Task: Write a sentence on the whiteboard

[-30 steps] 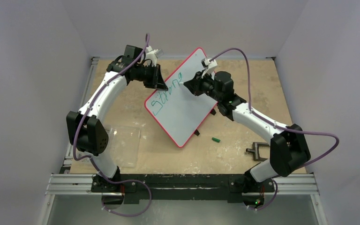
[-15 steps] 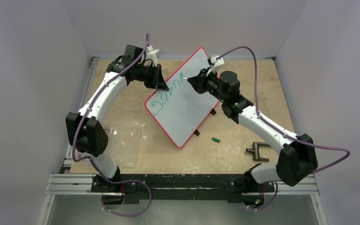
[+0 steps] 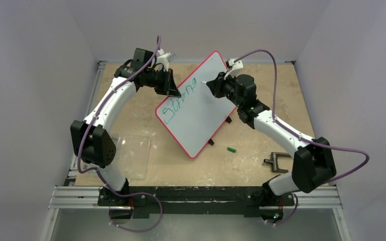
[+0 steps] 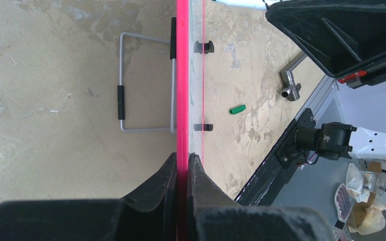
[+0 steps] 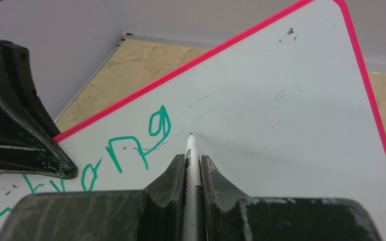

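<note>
The whiteboard with its red rim stands tilted in the middle of the table. Green letters reading "Strong" run along its upper left; they also show in the right wrist view. My left gripper is shut on the board's red edge, seen edge-on between my fingers. My right gripper is shut on a white marker; its tip points at the board just right of the "g", and I cannot tell whether it touches.
A green marker cap lies on the table right of the board, also in the left wrist view. A metal clamp piece lies at the right front. A clear plastic sheet lies at the left front. A wire stand props the board.
My right gripper with the marker has moved up and to the right along the board, past the end of "Strong". The left arm and the board have stayed put.
</note>
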Available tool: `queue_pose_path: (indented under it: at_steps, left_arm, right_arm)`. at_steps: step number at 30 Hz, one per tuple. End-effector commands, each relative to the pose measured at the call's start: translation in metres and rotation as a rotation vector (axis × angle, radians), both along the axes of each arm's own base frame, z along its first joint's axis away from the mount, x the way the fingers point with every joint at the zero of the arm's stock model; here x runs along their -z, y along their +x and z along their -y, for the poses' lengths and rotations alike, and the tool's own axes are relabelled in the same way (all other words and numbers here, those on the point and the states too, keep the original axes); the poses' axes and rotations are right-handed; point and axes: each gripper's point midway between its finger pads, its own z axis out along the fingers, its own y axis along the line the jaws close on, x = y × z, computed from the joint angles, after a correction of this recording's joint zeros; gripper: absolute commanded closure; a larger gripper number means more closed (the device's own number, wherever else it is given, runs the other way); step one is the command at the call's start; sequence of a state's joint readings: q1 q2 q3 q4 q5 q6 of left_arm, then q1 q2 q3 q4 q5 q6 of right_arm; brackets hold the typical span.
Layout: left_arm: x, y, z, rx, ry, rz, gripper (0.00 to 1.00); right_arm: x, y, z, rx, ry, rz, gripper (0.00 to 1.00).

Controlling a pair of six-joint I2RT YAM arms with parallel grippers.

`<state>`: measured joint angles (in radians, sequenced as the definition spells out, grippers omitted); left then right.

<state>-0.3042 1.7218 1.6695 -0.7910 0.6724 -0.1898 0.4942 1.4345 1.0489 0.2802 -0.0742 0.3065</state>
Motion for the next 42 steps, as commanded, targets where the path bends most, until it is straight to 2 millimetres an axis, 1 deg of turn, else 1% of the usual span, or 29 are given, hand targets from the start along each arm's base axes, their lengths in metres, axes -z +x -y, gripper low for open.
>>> queue_pose_path:
  at_steps: [1,8,16,27,35,37,42]
  left_arm:
    - [-0.008,-0.005,-0.001,0.037,0.03,0.077,1.0]
    - [-0.007,-0.005,-0.001,0.036,0.03,0.071,1.0]
    - [-0.006,-0.005,-0.001,0.039,0.029,0.069,1.0]
    - [-0.008,-0.006,0.0,0.042,0.021,0.066,1.0]
    - [-0.008,-0.006,0.0,0.043,0.02,0.065,1.0]
    - [-0.007,-0.006,0.0,0.044,0.021,0.063,1.0]
    - [-0.007,-0.006,0.001,0.045,0.019,0.061,1.0]
  right_arm:
    - [-0.034,0.011,0.0,0.014,0.057,0.075,1.0]
    - [-0.038,0.015,-0.004,0.005,0.071,0.084,1.0]
    - [-0.043,0.013,-0.008,-0.016,0.089,0.093,1.0]
    - [-0.032,0.021,-0.014,-0.024,0.092,0.074,1.0]
    - [-0.02,0.032,-0.006,0.03,0.074,0.041,1.0]
    - [-0.022,0.035,-0.004,0.039,0.074,0.042,1.0]
    - [-0.027,0.037,-0.01,0.011,0.081,0.051,1.0]
